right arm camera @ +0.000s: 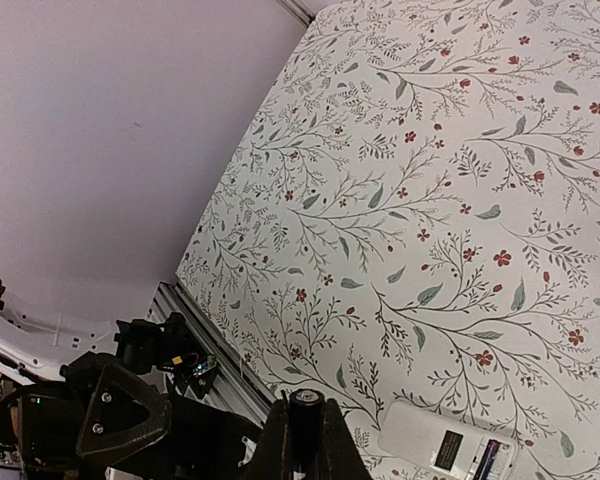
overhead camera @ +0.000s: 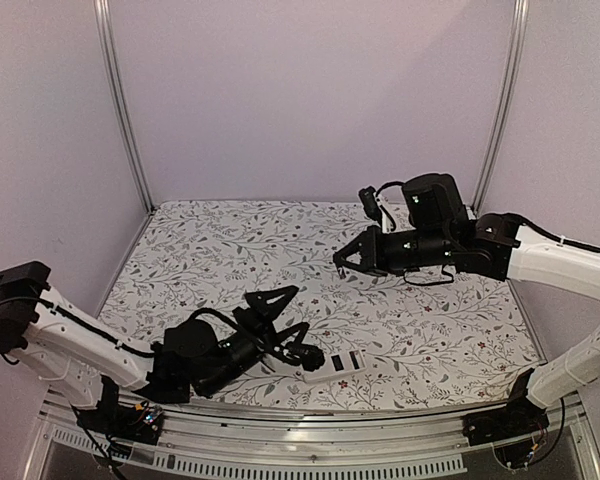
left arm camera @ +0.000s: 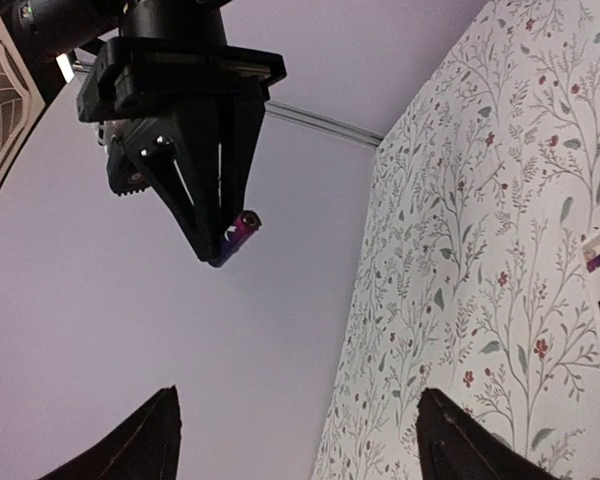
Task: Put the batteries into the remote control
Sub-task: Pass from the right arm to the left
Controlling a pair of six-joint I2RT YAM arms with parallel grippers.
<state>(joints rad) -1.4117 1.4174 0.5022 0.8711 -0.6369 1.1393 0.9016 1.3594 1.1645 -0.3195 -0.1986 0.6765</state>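
The remote control [overhead camera: 338,366] lies back up near the table's front edge, a white bar with its dark battery slot [right arm camera: 450,449] uncovered. A dark cylinder [right arm camera: 487,460] lies at the slot's far side. My right gripper [overhead camera: 340,262] hangs above the middle of the table, shut on one of the batteries [right arm camera: 305,415], whose metal end pokes out between the fingertips. The left wrist view shows that same battery [left arm camera: 242,230] at the tip of the right gripper [left arm camera: 225,252]. My left gripper [overhead camera: 298,310] is rolled on its side just left of the remote, open and empty, its fingertips [left arm camera: 150,435] wide apart.
The table wears a floral cloth [overhead camera: 280,250], with lilac walls on three sides and metal corner posts [overhead camera: 122,110]. An aluminium rail [overhead camera: 310,445] runs along the front edge, close in front of the remote. A black part [overhead camera: 313,359] sits by the remote's left end.
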